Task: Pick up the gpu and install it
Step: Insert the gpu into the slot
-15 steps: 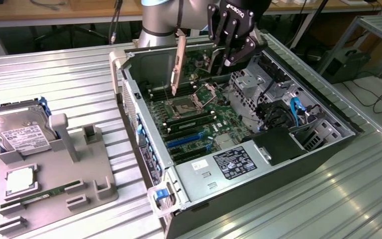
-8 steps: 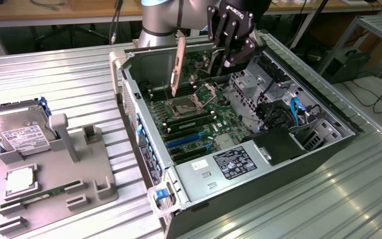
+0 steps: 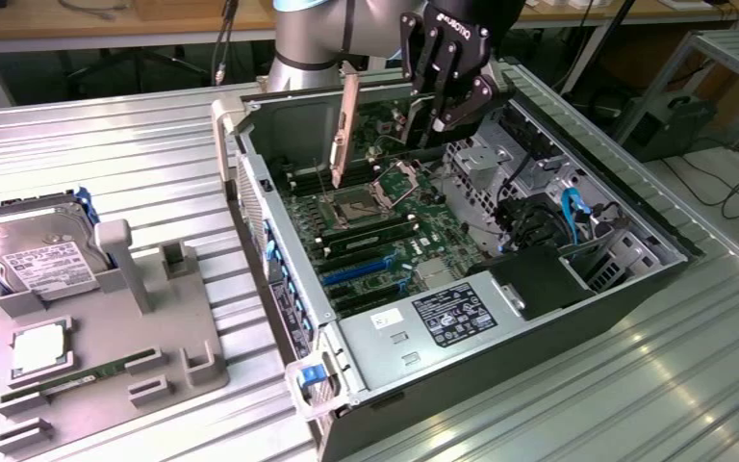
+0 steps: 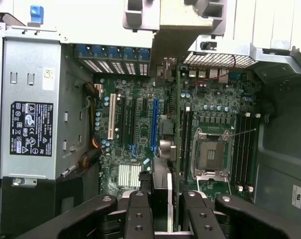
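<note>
The open computer case (image 3: 472,289) lies on its side on the ribbed metal table (image 3: 113,164), its far wall partly hidden behind the arm (image 3: 312,38), which is cut off at the frame's upper edge. The motherboard (image 3: 383,231) sits directly below the pincer (image 3: 441,111); the empty processor socket (image 4: 210,154) and the blue expansion slot (image 4: 154,127) lie beneath it in the wrist view. The power supply (image 3: 453,322) occupies the case end away from the pincer; its black label (image 4: 31,127) carries print too small to read. The grey fixture tray (image 3: 100,356), well apart from the pincer toward the exterior view's left, holds a hard drive (image 3: 30,245) with an unreadable white label. The arm reaches down into the case, wrist pointing at the board. The pincer is closed on the gpu (image 4: 163,181), which hangs edge-down, upright, above the motherboard and not seated; its lower edge is hard to make out against the components. Lettering on the pincer body cannot be read with confidence.
</note>
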